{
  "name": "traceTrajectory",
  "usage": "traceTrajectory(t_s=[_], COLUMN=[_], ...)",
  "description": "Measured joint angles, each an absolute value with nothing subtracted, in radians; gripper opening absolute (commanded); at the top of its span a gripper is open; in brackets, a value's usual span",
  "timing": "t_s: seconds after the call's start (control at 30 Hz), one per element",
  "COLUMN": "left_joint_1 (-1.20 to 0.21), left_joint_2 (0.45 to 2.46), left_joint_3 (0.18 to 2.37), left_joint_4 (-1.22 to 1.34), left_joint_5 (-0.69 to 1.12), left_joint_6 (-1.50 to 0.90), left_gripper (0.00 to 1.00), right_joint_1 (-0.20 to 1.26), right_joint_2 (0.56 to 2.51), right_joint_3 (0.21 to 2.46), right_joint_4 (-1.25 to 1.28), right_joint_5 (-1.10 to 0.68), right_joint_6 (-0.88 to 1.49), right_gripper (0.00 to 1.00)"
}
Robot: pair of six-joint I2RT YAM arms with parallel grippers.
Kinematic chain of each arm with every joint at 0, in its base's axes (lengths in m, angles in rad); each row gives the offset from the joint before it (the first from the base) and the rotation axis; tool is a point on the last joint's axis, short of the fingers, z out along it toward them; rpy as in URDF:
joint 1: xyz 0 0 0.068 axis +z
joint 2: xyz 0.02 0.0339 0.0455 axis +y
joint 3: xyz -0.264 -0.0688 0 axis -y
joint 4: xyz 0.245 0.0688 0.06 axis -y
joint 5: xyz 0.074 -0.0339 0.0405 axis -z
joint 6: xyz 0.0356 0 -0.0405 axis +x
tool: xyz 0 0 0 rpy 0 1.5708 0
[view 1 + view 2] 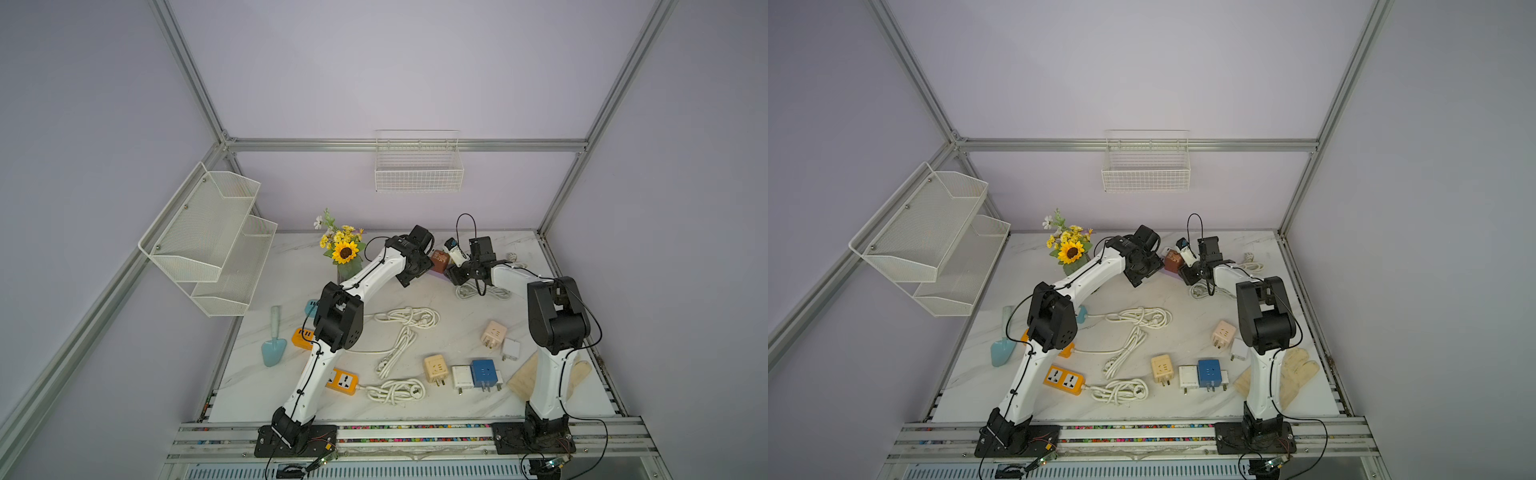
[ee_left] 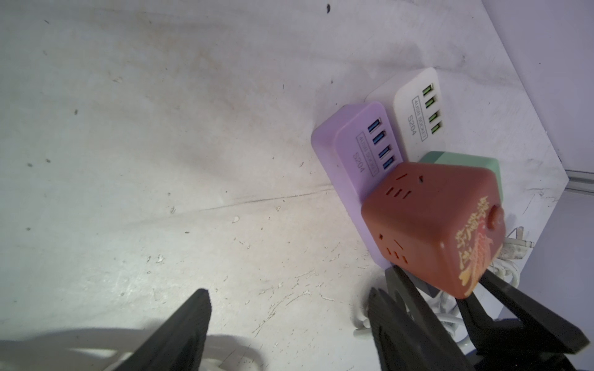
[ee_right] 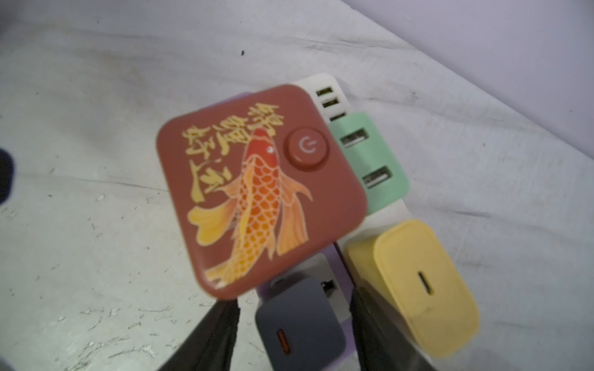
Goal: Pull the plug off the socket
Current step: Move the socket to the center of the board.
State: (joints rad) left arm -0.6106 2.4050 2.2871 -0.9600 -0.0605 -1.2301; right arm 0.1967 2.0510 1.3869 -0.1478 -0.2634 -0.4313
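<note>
1. I judge the task barely begun. The grey plug (image 3: 300,324) sits in the purple power strip (image 2: 350,154), at the back of the table (image 1: 457,316), and nothing has been pulled free.
2. My right pincer (image 3: 292,298) straddles the grey plug, with one dark finger on each side of it. I cannot tell whether the pads press on it yet, as the right wrist view is blurred there.
3. My left pincer (image 2: 287,292) is spread wide and empty. Only bare tabletop shows between its fingers, near the purple power strip.
4. What seems left is to get a firm pinch on the grey plug and draw it straight out. My left pincer may need to hold the strip down while I pull.
5. The purple power strip also carries a red cube adapter (image 3: 257,189) with a koi fish printed on it, just beside the grey plug.
6. The white power strip (image 2: 414,109) lies alongside. It holds a green adapter (image 3: 369,160) and a yellow adapter (image 3: 418,289).
7. The wire basket (image 1: 419,174) on the back wall and the two-tier mesh shelf (image 1: 208,237) on the side wall both look empty.
</note>
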Motion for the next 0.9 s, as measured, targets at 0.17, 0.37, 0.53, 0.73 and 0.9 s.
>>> traceTrajectory(t_s=[0.17,0.37,0.53,0.73,0.9], left_joint_1=[-0.602,-0.596,-0.595,-0.59,-0.582], left_joint_2=[2.405,2.405,2.405,2.405,2.405], left_joint_3=[2.287,2.287,2.289,2.3,2.3], left_joint_4=[-0.961,-0.966,-0.985,-1.015,-1.051], left_joint_5=[-0.06,-0.06,-0.067,-0.091,-0.124], left_joint_6=[-1.23,-1.23,-1.235,-1.248,-1.268], left_gripper=[0.79,0.79,0.81,0.83,0.85], right_joint_1=[0.207,0.218,0.243,0.288,0.337], right_joint_2=[2.067,2.069,2.052,1.992,1.898], right_joint_3=[1.39,1.389,1.368,1.294,1.182], right_joint_4=[-0.152,-0.162,-0.162,-0.168,-0.177], right_joint_5=[-0.243,-0.229,-0.217,-0.213,-0.224], right_joint_6=[-0.452,-0.5,-0.548,-0.575,-0.572], right_gripper=[0.43,0.31,0.27,0.24,0.25])
